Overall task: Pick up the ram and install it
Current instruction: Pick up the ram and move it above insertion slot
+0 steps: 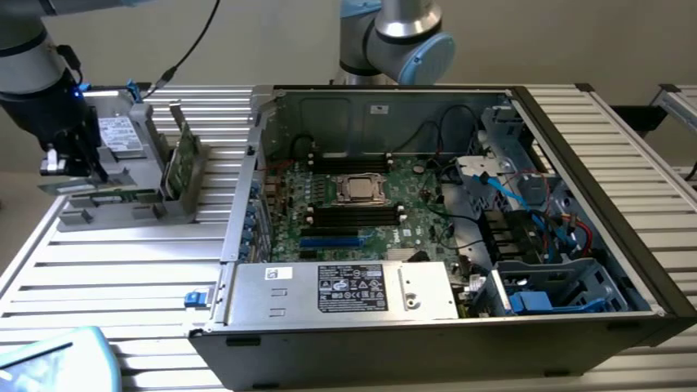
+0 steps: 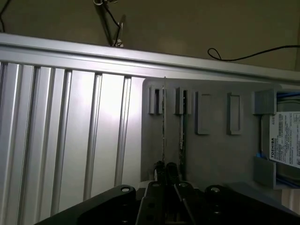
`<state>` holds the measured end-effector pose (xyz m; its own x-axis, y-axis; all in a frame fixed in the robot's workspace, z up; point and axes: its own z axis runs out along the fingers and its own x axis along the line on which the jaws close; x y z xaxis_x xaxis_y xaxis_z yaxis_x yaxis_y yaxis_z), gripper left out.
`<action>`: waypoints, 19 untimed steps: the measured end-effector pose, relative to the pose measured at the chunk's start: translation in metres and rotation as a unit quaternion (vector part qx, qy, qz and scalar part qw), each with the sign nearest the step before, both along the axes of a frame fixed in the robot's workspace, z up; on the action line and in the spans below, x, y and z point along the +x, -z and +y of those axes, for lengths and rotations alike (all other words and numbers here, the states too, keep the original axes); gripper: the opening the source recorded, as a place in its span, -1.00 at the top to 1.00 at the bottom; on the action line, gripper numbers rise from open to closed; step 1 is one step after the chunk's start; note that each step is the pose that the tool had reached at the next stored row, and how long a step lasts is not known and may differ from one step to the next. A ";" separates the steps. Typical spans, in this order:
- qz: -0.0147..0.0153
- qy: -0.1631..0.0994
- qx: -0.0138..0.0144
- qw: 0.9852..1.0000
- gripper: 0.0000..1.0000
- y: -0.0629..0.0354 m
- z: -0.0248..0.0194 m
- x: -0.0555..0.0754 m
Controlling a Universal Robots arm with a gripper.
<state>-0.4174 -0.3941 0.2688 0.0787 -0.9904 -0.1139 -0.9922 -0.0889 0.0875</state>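
Note:
The ram [image 2: 163,126] is held on edge above the grey holder [image 2: 215,154], seen edge-on as a thin line. My gripper [image 2: 165,171] is shut on its near end, one dark fingertip [image 2: 159,167] on each side. In the exterior view my gripper [image 1: 68,171] hangs low over the left end of the holder [image 1: 120,216], where a dark-green strip, the ram [image 1: 114,195], runs above it. The open computer case [image 1: 610,245] lies to the exterior view's right, and its motherboard [image 1: 370,204] shows black memory slots [image 1: 351,216] beside the processor.
A second thin stick [image 2: 182,131] stands in a slot. A taller green card [image 1: 185,159] and a grey drive [image 1: 117,135] share the holder. The power supply [image 1: 348,290] fills the case's near end. Cables and a drive cage [image 1: 544,286] crowd its right side.

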 end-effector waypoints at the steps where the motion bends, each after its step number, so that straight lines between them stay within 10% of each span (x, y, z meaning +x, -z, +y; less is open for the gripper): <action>1: 0.000 0.000 0.000 1.000 0.75 -0.0019 0.0000 0.000; 19: 0.009 0.000 0.000 1.000 0.75 -0.0379 0.0000 0.000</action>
